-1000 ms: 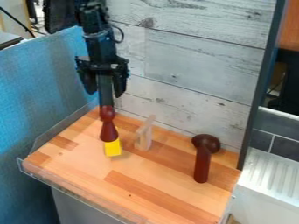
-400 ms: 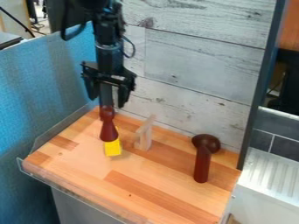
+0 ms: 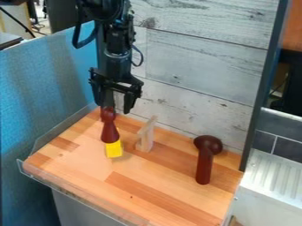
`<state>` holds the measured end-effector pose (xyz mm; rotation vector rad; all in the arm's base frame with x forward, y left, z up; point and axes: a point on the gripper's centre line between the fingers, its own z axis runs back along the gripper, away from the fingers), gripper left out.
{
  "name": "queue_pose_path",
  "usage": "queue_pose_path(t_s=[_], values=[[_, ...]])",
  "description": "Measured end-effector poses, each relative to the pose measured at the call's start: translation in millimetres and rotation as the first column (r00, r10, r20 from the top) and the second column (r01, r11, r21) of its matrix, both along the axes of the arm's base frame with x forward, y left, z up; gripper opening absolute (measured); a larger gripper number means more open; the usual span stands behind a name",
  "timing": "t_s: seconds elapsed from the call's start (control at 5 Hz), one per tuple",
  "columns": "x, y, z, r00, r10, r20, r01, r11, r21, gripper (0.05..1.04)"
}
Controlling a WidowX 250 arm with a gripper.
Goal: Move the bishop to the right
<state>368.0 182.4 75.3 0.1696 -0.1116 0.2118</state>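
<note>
Hanging over the back left of the wooden board, my gripper (image 3: 114, 107) is open, its two fingers spread apart. Just below and in front of it, near its left finger, the dark red bishop-like piece (image 3: 109, 131) stands upright with a rounded top and a flared base. The fingers are not closed on it. Its top lies close to the gripper in the view, so I cannot tell how much height separates them.
A yellow block (image 3: 114, 149) sits under the bishop. Right of them stands a pale wooden piece (image 3: 145, 137); farther right is a dark brown round-headed piece (image 3: 203, 165). A grey plank wall (image 3: 200, 75) rises behind the board (image 3: 159, 185).
The arm and open gripper have shifted right and downward, closer to the bishop's top. The pieces on the board stay where they were.
</note>
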Motion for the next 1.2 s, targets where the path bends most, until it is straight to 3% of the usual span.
queue_pose_path(t_s=[0.2, 0.4, 0.8, 1.0, 1.2], values=[[2.4, 6.1, 3.2, 1.000, 0.011, 0.013, -0.011, 1.000, 0.015, 1.001], [0.5, 13.4, -9.7, 0.999, 0.030, -0.014, -0.030, 1.000, 0.010, 1.001], [-6.2, 22.4, -7.3, 0.998, 0.057, -0.033, -0.056, 0.998, 0.008, 1.001], [-7.8, 25.6, -18.9, 0.996, 0.065, -0.057, -0.065, 0.998, 0.008, 0.994], [-7.6, 24.6, -20.7, 0.995, 0.076, -0.059, -0.076, 0.997, -0.005, 0.908]])
